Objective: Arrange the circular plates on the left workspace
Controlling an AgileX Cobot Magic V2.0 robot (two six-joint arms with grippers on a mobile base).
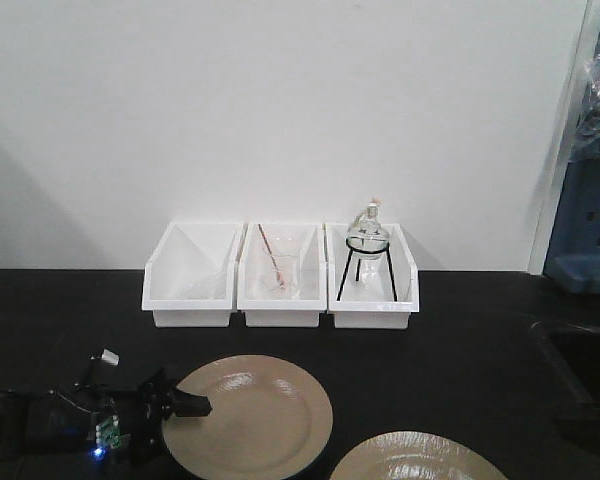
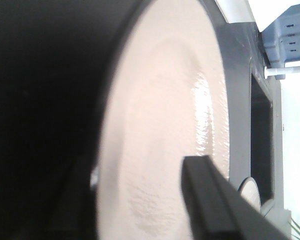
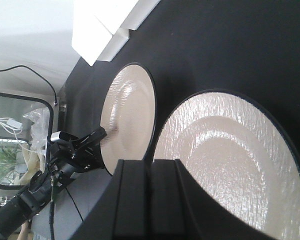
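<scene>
Ahead, the left gripper [image 1: 187,407] pinches the left rim of one tan plate [image 1: 255,420], round and glossy, lying on the black countertop [image 1: 60,320] before three white bins [image 1: 280,300]; a second plate [image 1: 420,460] lies just beside it. Left wrist: a dark finger [image 2: 210,195] rests atop the pale glazed face. Right wrist: both plates show dark edges; the right gripper [image 3: 149,185] hangs near the second plate, closed on nothing.
</scene>
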